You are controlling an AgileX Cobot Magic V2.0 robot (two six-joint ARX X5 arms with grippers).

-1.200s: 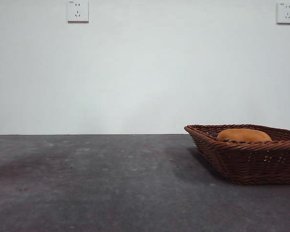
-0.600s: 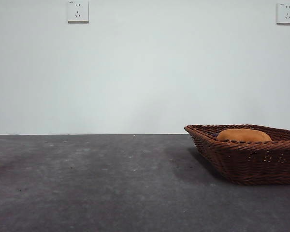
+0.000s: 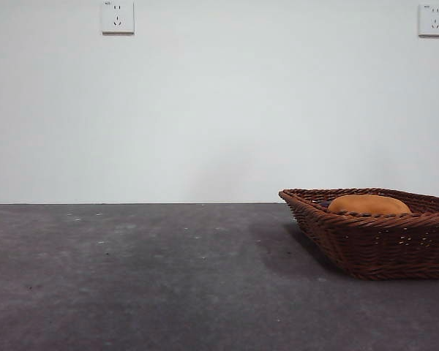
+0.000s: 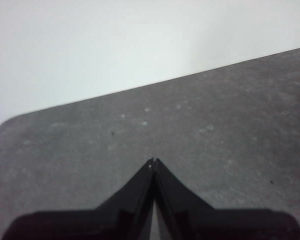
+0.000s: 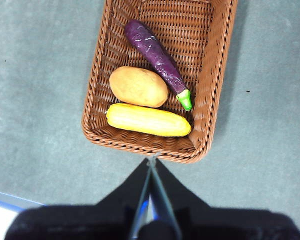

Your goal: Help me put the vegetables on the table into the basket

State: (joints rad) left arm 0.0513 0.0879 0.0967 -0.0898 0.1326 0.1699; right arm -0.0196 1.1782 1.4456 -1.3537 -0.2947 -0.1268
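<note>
Since nothing has shifted over the last second, your potato [image 5: 138, 86], corn [image 5: 148, 120] and eggplant [image 5: 156, 56] lie in the basket [image 5: 94, 95] (both grippers pressed together, empty), so the job looks done.

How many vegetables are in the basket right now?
3, all in the basket: eggplant along one side, potato in the middle, corn cob beside it. None shows on the table.

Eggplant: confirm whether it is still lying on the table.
No, the eggplant lies inside the basket, beside the potato.
</note>
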